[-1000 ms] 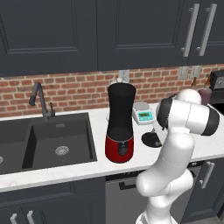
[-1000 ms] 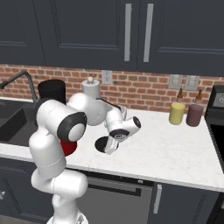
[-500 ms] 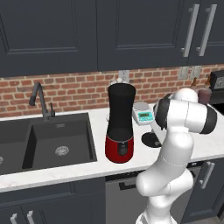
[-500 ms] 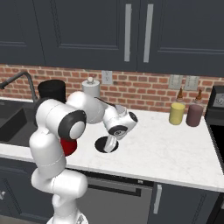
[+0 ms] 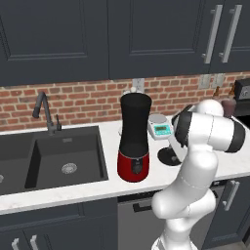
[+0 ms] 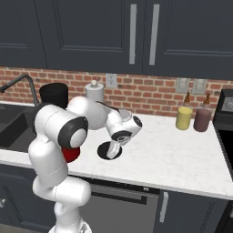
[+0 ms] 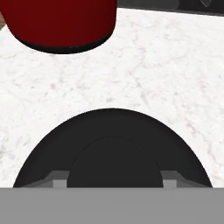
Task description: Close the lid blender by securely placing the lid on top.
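The black blender stands on its red base on the white counter, its jar top open. The lid is a flat black disc lying on the counter just right of the blender, also seen in the right base view. My gripper points down onto it. In the hand view the lid lies right under the hand, and my gripper has one fingertip pressed against each side of the raised centre knob.
A white-and-teal scale sits behind the lid by the brick wall. The dark sink and faucet lie left of the blender. Yellow and brown canisters stand far right, and a white canister stands by the wall.
The hand has come down onto the lid and its fingers have closed in from wide open to the sides of the knob. The blender and lid have not moved.
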